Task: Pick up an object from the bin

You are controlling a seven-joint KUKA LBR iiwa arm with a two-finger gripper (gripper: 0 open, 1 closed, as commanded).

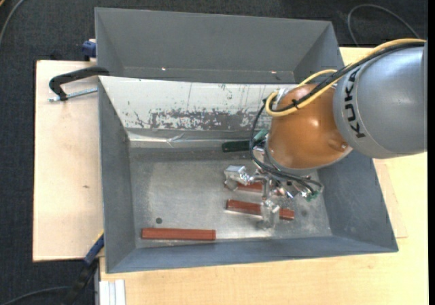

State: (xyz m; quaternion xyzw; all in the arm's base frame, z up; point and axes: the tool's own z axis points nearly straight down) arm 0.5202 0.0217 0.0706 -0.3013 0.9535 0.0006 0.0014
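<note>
fingers (257, 195) apart over short red bars (242, 207) | long red bar (178, 234) along bin (238, 250) front wall

A long red bar (178, 234) is lying flat along the front edge of the bin (204, 45), toward its left corner. A small dark dot (159, 221) is sitting just behind it, and a black piece (236, 147) is resting at the back wall.
</note>
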